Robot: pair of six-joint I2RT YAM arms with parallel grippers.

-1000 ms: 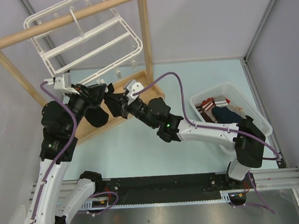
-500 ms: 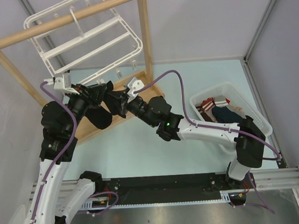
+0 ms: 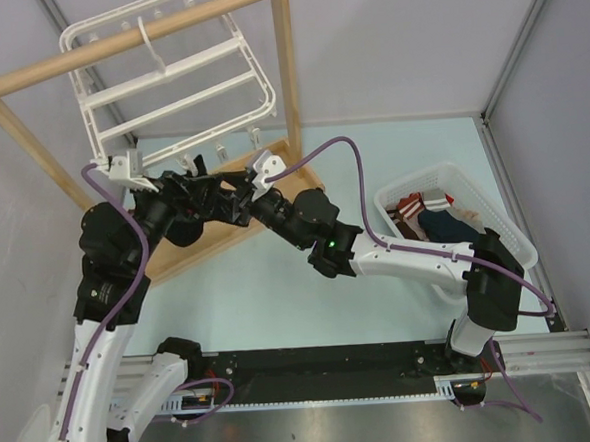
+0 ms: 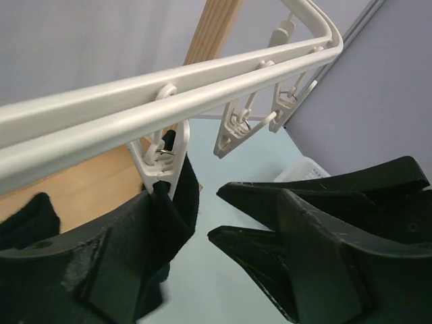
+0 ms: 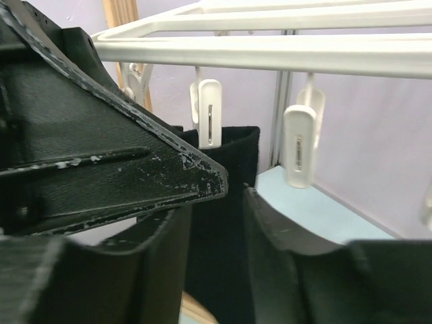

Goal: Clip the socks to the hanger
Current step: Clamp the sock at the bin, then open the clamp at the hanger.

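Note:
The white hanger (image 3: 166, 79) hangs from the wooden stand's top bar. In the left wrist view a black sock (image 4: 183, 192) dangles from a clip (image 4: 160, 165) under the hanger rail (image 4: 169, 88). My left gripper (image 4: 196, 229) is open, and the sock lies against its left finger (image 4: 101, 270). The right wrist view shows the same sock (image 5: 226, 162) held by a white clip (image 5: 208, 115). My right gripper (image 5: 236, 196) is open a little, with sock cloth showing in the gap. Both grippers (image 3: 205, 184) (image 3: 231, 197) meet under the hanger's lower edge.
The wooden stand (image 3: 288, 71) rises around the hanger, its base board (image 3: 272, 177) under the grippers. A white basket (image 3: 495, 209) at right holds a dark sock (image 3: 443, 224) and reddish-brown and white garments (image 3: 410, 210). Empty clips (image 5: 300, 145) hang beside the sock.
Both grippers have opened from shut. The hanger has shifted a little. The black sock still droops below the left gripper and now hangs from the clip.

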